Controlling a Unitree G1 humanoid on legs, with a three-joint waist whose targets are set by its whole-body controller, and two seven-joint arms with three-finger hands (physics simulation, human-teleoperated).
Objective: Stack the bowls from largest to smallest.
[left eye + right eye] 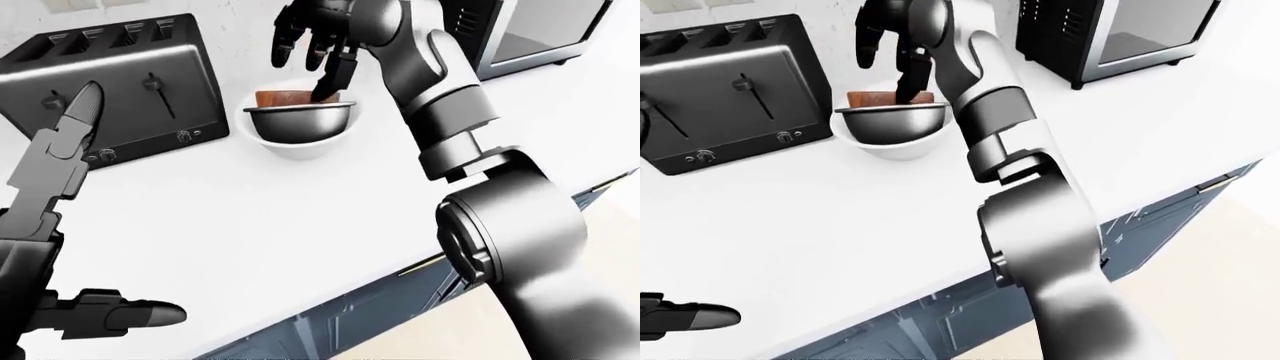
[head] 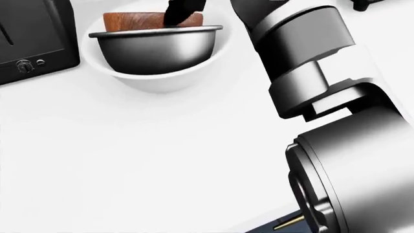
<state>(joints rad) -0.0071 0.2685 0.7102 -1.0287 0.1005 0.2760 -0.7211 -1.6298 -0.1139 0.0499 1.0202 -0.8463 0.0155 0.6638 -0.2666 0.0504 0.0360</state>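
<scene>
Right hand (image 1: 315,37) spread above wooden bowl (image 2: 139,20), one finger dipping in; bowl nested in steel bowl (image 2: 155,48), inside white bowl (image 1: 295,144). Final step: release. Next: lift hand straight up, clear.

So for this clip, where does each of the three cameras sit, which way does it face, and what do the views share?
Head view: on the head, pitched down at the white counter; right forearm fills its right side.
Left-eye view: on the head, looking across the counter at the toaster; shows the left hand and right hand.
Right-eye view: paired eye, almost the same scene.
Shared: wooden bowl inside steel bowl inside white bowl.
</scene>
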